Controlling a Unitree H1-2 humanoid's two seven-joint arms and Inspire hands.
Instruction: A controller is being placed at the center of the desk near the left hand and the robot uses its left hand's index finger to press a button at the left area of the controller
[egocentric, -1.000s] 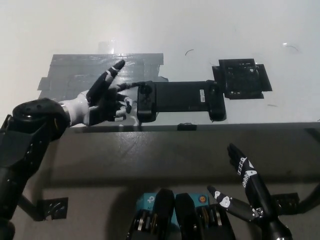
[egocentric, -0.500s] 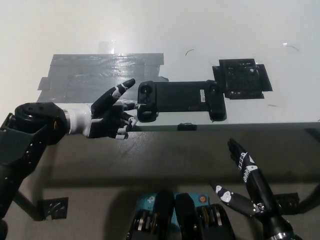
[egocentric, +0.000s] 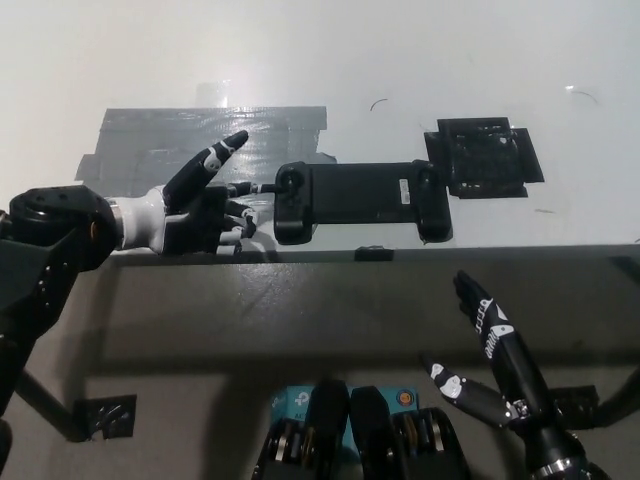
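Lying flat across the desk (egocentric: 420, 70) near its front edge, the controller (egocentric: 360, 198) looks to me like rigid, light plastic that could skid on the smooth top, so I'd press straight down on its left grip rather than hold it. My left hand (egocentric: 200, 205) sits just left of it, fingers spread, one reaching that left end. The right hand (egocentric: 490, 365) rests low, open.
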